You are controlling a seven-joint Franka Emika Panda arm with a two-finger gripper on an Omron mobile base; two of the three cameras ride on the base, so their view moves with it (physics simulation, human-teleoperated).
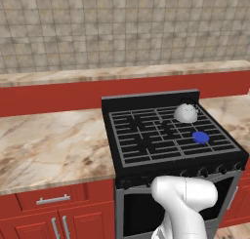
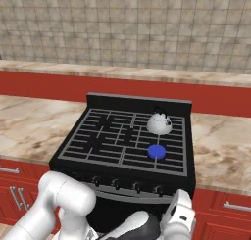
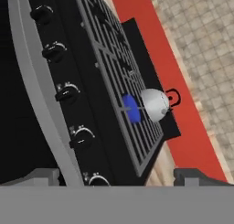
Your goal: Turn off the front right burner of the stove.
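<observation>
Blue-lit front right burner [image 3: 131, 108] lies beyond the fingertips [image 3: 43, 176].

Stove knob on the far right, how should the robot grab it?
Pinch the raised bar grip of the rightmost knob, coming straight in from the front of the stove. It sticks out of the front panel toward the room, which probably leaves both its sides free to squeeze and twist.
</observation>
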